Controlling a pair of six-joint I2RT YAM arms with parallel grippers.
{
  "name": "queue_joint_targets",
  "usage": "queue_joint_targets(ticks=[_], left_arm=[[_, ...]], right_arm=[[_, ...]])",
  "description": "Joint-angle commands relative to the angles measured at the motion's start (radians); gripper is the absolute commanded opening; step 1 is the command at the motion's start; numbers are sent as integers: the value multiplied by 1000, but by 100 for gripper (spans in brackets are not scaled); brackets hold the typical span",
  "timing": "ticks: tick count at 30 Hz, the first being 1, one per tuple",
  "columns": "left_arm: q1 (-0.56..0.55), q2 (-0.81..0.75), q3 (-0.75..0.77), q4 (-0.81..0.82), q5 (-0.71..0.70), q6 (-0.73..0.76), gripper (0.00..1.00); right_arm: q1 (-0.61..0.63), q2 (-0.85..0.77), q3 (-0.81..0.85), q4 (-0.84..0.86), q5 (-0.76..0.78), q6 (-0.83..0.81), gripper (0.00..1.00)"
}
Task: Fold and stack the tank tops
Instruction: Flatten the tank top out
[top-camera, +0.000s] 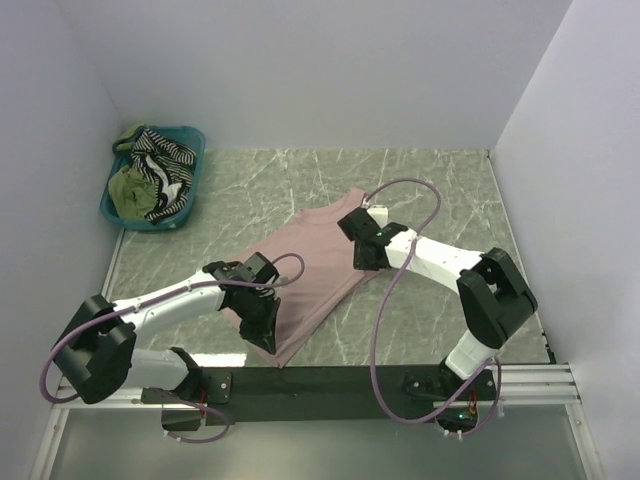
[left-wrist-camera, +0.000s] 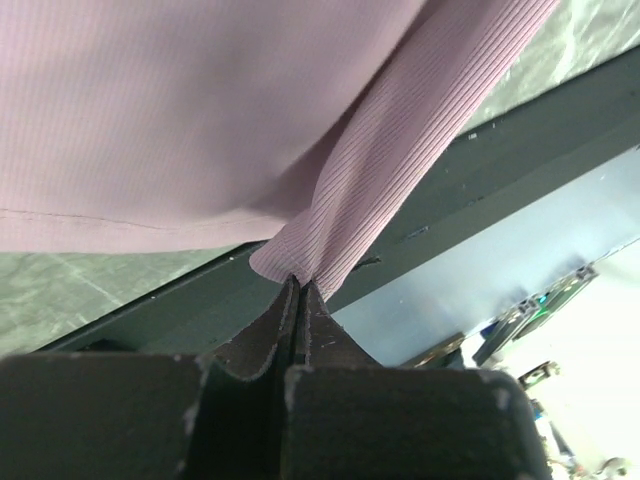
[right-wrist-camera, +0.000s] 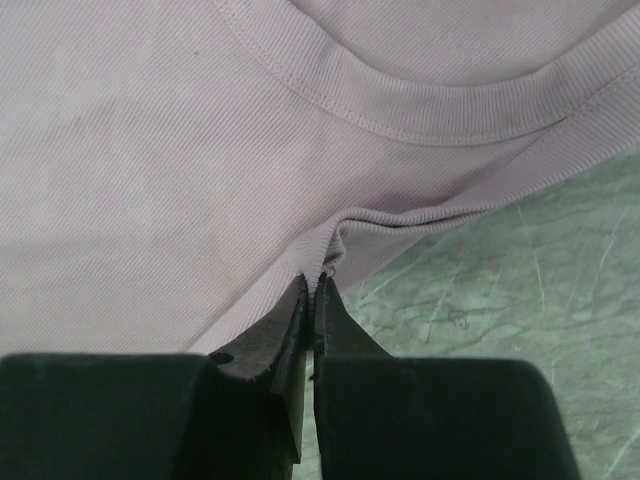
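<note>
Top external view: the pink tank top (top-camera: 310, 268) lies diagonally mid-table, its hem at 7 o'clock by the near edge and its neckline at 1 o'clock. The left gripper (left-wrist-camera: 298, 290) is clamped on a hem corner. The right gripper (right-wrist-camera: 315, 285) pinches a fold beside the neckline. The marble table (top-camera: 440, 190) spreads bare toward 12 and 3 o'clock. At 10 o'clock, the teal basket (top-camera: 118, 212) holds a striped top (top-camera: 165, 150) and an olive top (top-camera: 130, 188).

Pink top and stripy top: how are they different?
The pink top is plain; the stripy top has black-and-white stripes. The pink top is spread over the table; the stripy top sits bunched in the teal basket. The left pincer and right pincer pinch the pink top; neither touches the stripy top. Both are soft cloth.
</note>
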Motion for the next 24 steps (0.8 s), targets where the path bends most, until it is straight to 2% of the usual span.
queue_joint_targets(ticks=[1,6,17,24], left_arm=[[33,-11,10,-10,-4,-12,1],[42,-17,88,-67,-38,20,1],[157,6,82,-87,-3,36,1],[162,6,108,-107,17,66,1]], right_arm=[[-6,21,56,-26,42,-21,0],[-12,5,49,-23,43,-30,0],[-18,35,92,-1,19,-68,0],[-18,5,38,10,6,-67,0]])
